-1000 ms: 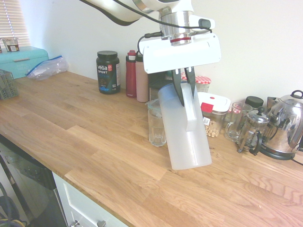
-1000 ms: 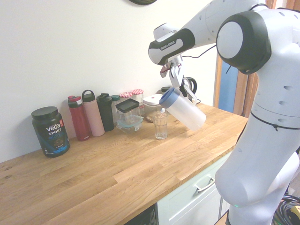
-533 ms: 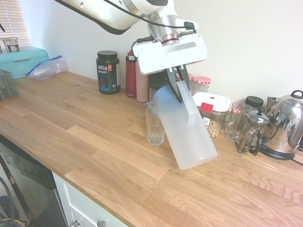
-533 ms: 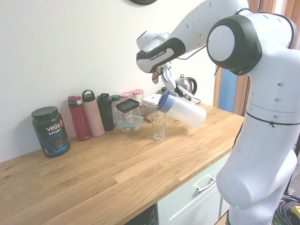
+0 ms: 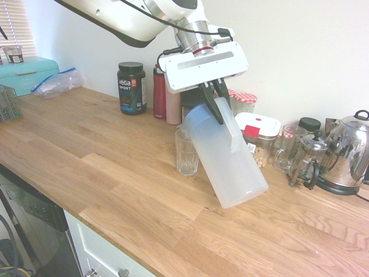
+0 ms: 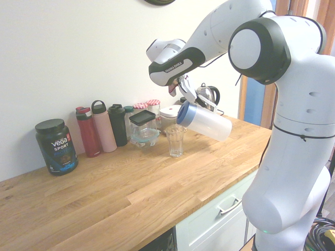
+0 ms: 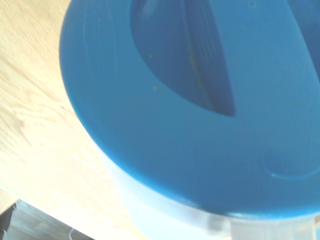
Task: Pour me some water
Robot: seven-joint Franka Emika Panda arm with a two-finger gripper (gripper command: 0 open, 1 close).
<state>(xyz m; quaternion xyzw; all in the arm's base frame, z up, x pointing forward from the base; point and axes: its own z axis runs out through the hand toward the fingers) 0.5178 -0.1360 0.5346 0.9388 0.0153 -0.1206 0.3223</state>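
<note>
Water jug tipped over the glass, no stream visible

Water itself I can't make out through the jug's frosted walls, and none shows between spout and glass. Biggest thing here is the wooden countertop (image 5: 115, 173), with a row of stuff along the back wall edge. The white arm comes in from above and its gripper (image 5: 218, 99) has the fingers clamped shut on the handle of the frosted plastic jug (image 5: 228, 156), which hangs tilted in the air, blue lid (image 6: 182, 112) end up and base low. The lid end sits right over the rim of the empty-looking drinking glass (image 5: 187, 151), which stands upright near the middle of the counter. Along the wall: a steel kettle (image 5: 346, 156) toward the right end, a French press (image 5: 308, 160) beside it, and a black Vega Sport tub (image 5: 131, 88), further left.
</note>
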